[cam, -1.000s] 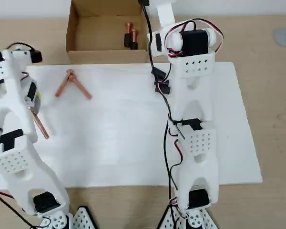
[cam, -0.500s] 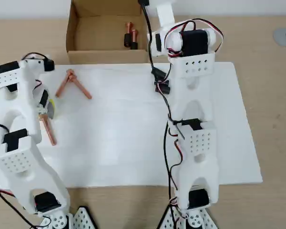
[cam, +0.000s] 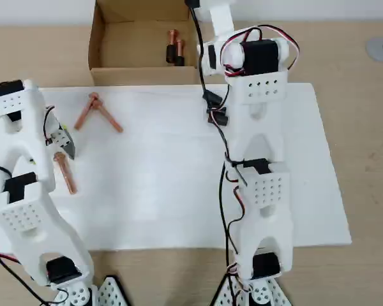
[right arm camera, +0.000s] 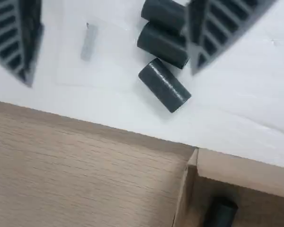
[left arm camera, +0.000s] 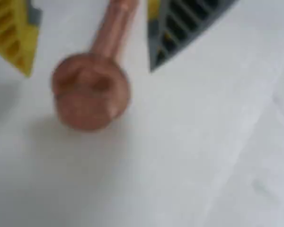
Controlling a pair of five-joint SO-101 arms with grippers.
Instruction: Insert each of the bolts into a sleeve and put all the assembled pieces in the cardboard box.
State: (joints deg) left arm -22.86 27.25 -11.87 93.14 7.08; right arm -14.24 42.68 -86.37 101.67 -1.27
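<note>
- Two assembled pieces (cam: 174,48) lie in the cardboard box (cam: 99,38). Judging by the loose parts, three more are left to assemble.
- Three loose bolts: a crossed pair (cam: 96,112) near the far-left corner of the white mat (cam: 179,191), and a single bolt (cam: 65,172) by its left edge.
- Three loose sleeves (right arm camera: 164,85) sit at the mat's far edge, just beside the box corner.
- The left gripper (cam: 64,143) has its fingers apart, straddling the single bolt's shank, and doesn't look clamped.
- The right gripper (right arm camera: 111,75) has its fingers wide apart over the sleeves and holds nothing.
</note>
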